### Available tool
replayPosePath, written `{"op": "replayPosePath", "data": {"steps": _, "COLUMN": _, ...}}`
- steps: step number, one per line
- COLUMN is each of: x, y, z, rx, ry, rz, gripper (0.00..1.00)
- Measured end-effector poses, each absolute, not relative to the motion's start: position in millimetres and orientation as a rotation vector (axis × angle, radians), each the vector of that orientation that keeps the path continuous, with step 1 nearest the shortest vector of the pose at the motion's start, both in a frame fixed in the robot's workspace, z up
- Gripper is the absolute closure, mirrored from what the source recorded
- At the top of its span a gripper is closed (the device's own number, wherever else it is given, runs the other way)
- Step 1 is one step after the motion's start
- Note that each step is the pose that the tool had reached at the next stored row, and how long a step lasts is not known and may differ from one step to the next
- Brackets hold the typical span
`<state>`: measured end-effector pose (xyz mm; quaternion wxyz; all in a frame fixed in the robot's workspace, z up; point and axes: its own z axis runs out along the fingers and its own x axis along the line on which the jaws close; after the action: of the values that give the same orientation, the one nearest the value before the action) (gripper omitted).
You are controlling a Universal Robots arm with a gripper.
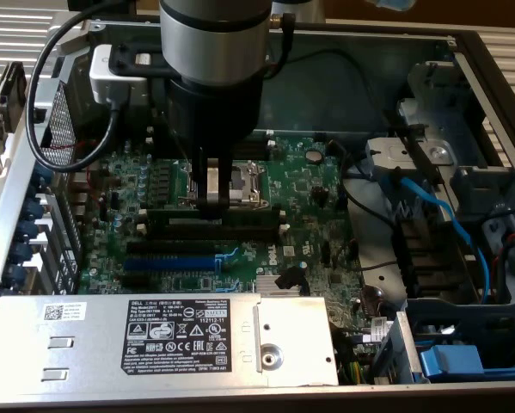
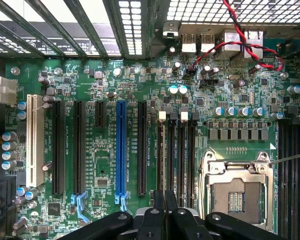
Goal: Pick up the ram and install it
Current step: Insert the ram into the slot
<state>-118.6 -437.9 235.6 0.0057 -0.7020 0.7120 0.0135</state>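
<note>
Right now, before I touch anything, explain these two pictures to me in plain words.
The big grey cylinder is a robot arm; its grasping part is the end effector. One picture looks from outside into an open computer case; the other comes from a camera on the arm's wrist. Inside lies the green motherboard, with long black memory slots, a blue expansion slot and the processor socket. The end effector is shut, low over the memory slots. Whether it grips anything, I cannot tell.
</note>
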Motion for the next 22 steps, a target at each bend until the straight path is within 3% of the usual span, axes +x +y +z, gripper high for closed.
{"op": "replayPosePath", "data": {"steps": 22, "x": -119.3, "y": -438.3, "z": 235.6, "rx": -2.190, "ry": 2.236, "rz": 0.042, "gripper": 0.88}}
